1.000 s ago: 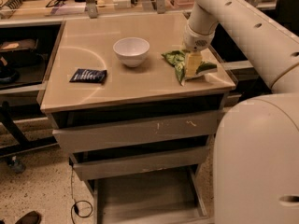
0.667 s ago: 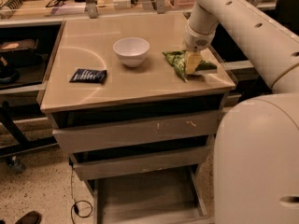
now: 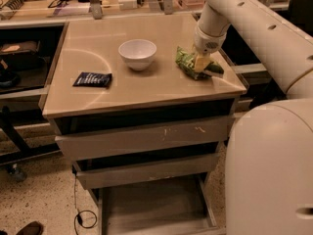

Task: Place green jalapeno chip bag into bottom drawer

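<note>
The green jalapeno chip bag (image 3: pixel 186 62) lies crumpled on the right side of the beige cabinet top (image 3: pixel 122 94). My gripper (image 3: pixel 201 62) comes down from the white arm (image 3: pixel 215 18) and is shut on the bag's middle, right at the tabletop. The bottom drawer (image 3: pixel 151 204) is pulled out below the cabinet front, and its flat grey floor shows nothing in it.
A white bowl (image 3: pixel 138 53) stands left of the bag. A flat dark navy packet (image 3: pixel 93 79) lies at the left of the top. The two upper grey drawers (image 3: pixel 142 136) are slightly ajar. My white base (image 3: pixel 269 170) fills the right foreground. Cluttered benches stand behind and to the left.
The bag looks more bunched. The bowl, packet and drawers have not moved.
</note>
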`<state>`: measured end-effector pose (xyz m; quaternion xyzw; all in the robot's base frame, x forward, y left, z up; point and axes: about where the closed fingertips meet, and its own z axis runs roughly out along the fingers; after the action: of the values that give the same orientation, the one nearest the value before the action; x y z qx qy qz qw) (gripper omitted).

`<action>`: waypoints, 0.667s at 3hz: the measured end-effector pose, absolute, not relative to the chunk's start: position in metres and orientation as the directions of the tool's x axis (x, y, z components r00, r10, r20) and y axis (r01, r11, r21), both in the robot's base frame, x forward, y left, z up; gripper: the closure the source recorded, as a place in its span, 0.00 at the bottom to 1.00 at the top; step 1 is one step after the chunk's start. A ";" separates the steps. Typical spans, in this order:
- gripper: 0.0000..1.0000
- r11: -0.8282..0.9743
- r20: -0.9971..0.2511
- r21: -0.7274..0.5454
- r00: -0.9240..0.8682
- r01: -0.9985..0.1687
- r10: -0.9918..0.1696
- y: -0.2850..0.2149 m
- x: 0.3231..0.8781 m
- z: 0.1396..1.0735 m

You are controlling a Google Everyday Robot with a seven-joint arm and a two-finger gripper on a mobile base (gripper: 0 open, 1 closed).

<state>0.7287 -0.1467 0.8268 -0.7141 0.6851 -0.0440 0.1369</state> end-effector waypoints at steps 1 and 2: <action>1.00 0.009 -0.119 -0.235 0.020 -0.972 -0.993 -0.153 0.707 0.828; 1.00 0.067 -0.122 -0.218 -0.041 -0.974 -0.992 -0.160 0.666 0.833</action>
<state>0.6661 -0.1601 0.8328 -0.6819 0.7205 -0.0378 0.1202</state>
